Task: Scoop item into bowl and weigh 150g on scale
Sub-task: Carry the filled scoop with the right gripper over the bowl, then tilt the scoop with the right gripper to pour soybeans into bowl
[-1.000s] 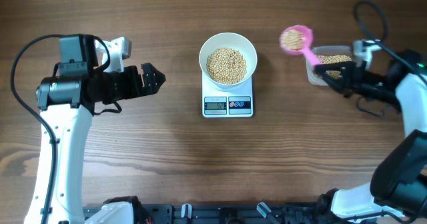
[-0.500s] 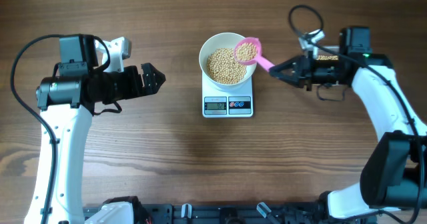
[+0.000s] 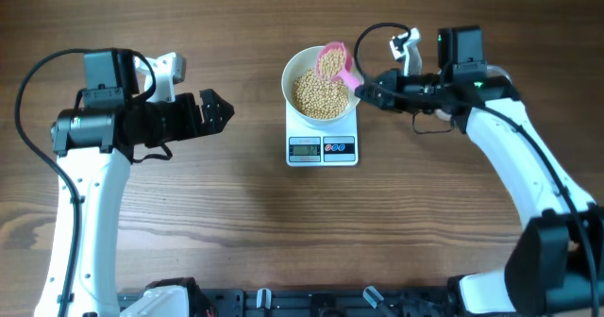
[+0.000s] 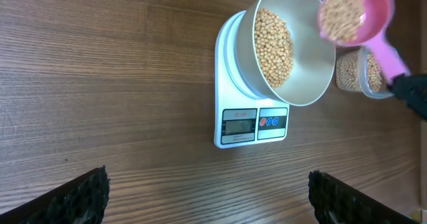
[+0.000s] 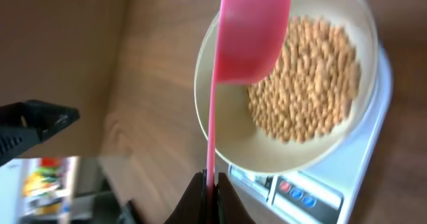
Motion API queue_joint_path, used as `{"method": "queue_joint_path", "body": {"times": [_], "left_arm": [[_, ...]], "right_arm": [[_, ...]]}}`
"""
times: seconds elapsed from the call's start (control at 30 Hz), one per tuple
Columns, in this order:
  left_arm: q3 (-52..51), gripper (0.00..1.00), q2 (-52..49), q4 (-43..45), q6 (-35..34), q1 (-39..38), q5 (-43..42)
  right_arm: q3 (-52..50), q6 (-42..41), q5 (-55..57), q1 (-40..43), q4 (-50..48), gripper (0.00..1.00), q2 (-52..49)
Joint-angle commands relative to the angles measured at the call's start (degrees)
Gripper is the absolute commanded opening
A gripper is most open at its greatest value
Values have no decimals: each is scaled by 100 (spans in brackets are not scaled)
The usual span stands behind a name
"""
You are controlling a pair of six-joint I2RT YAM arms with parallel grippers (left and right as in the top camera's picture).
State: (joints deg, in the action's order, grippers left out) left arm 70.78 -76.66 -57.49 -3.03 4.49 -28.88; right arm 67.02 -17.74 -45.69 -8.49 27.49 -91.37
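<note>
A wooden table [image 3: 302, 232] is filling the overhead view. The left arm [image 3: 90, 166] is standing at the table's left side, reaching right toward the middle. The left gripper [image 3: 225, 112] is hovering well apart from the scale, and its fingers [image 4: 73, 197] are spread wide at both corners of the left wrist view with nothing between them. The right arm [image 3: 510, 157] is reaching in from the right. The right gripper [image 3: 362, 93] is hanging just beside the bowl's right rim, and its fingers [image 5: 200, 201] are pressing together on the thin handle of a pink scoop [image 3: 332, 62].

The scale [image 3: 322, 147] is sitting at the table's centre, its display and buttons facing the near edge; the reading is too small to tell. The bowl [image 3: 288, 81] is resting on the scale, covering most of its top. A clear tub [image 4: 367, 91] is standing right of the bowl, showing in the left wrist view behind the scoop's handle, with some beans inside. The scoop is tilting above the bowl's upper right rim, its cup loaded with beans and leaning toward the bowl's inside. The beans [image 3: 316, 95] are lying in a pile covering the bowl's bottom.
</note>
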Motion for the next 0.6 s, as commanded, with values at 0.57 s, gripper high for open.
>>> {"method": "queue_joint_path", "body": {"times": [0.57], "left_arm": [[107, 100, 15, 0, 114, -15, -107]], "right_arm": [[13, 2070, 3821, -1652, 516, 4, 640]]}}
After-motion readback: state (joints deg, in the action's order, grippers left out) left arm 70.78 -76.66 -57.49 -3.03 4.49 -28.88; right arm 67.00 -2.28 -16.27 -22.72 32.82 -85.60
